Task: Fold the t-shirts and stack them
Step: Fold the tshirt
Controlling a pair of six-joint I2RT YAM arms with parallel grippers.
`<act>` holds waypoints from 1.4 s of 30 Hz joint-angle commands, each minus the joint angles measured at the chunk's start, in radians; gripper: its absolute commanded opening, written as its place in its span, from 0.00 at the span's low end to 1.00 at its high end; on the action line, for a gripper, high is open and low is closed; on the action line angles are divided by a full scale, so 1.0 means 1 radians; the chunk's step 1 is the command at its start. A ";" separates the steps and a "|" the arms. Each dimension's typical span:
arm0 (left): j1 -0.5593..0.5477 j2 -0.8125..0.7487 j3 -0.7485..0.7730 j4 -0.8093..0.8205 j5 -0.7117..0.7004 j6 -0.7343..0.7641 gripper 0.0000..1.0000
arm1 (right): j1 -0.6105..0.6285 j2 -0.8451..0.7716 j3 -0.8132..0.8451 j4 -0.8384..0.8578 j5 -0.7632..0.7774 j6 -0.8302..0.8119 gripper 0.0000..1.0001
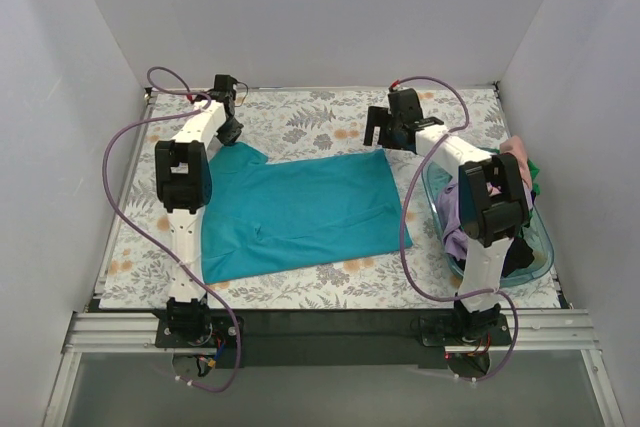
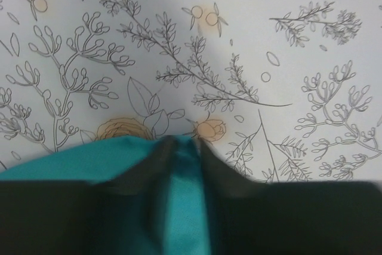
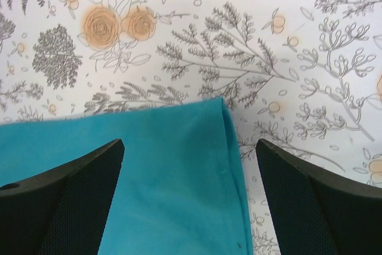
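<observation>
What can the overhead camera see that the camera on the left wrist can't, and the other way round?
Only the overhead view shows the whole teal t-shirt spread flat, both arms, the open right gripper and the basket holding other shirts. Only the left wrist view shows the left gripper pinching a ridge of the teal cloth at its edge. Both show that shirt and the flowered tablecloth.
</observation>
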 commanded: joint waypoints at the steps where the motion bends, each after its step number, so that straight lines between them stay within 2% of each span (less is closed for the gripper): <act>1: -0.019 0.044 0.009 -0.103 -0.022 0.017 0.09 | -0.006 0.054 0.099 -0.021 0.079 -0.036 0.98; 2: -0.020 0.049 0.008 -0.103 -0.017 0.020 0.00 | -0.006 0.083 0.132 -0.033 0.087 -0.040 0.98; 5: -0.020 0.032 -0.011 -0.097 -0.039 0.017 0.00 | -0.006 0.147 0.201 -0.064 0.096 -0.057 0.95; 10: -0.020 -0.061 -0.089 -0.021 -0.056 0.011 0.00 | -0.006 0.232 0.269 -0.075 0.068 -0.076 0.77; 11: -0.020 -0.096 -0.115 -0.008 -0.056 0.013 0.00 | -0.006 0.258 0.277 -0.076 0.064 -0.077 0.66; 16: -0.020 -0.196 -0.195 0.048 -0.051 0.007 0.00 | 0.000 0.274 0.266 -0.096 0.039 -0.066 0.46; 17: -0.022 -0.216 -0.236 0.059 -0.043 0.007 0.00 | 0.004 0.273 0.260 -0.096 0.044 -0.066 0.30; 19: -0.022 -0.267 -0.282 0.078 -0.028 -0.004 0.00 | 0.005 0.258 0.242 -0.096 0.047 -0.066 0.20; 20: -0.023 -0.285 -0.311 0.093 -0.025 -0.009 0.00 | 0.007 0.252 0.237 -0.096 0.048 -0.066 0.05; 21: -0.023 -0.304 -0.364 0.104 -0.022 -0.013 0.00 | 0.007 0.246 0.236 -0.096 0.047 -0.066 0.01; 30: -0.031 -0.544 -0.569 0.190 0.007 -0.041 0.00 | 0.037 0.123 0.173 -0.084 0.077 -0.094 0.01; 42: -0.049 -0.947 -0.977 0.237 0.030 -0.105 0.00 | 0.071 -0.145 -0.165 0.023 0.087 -0.079 0.01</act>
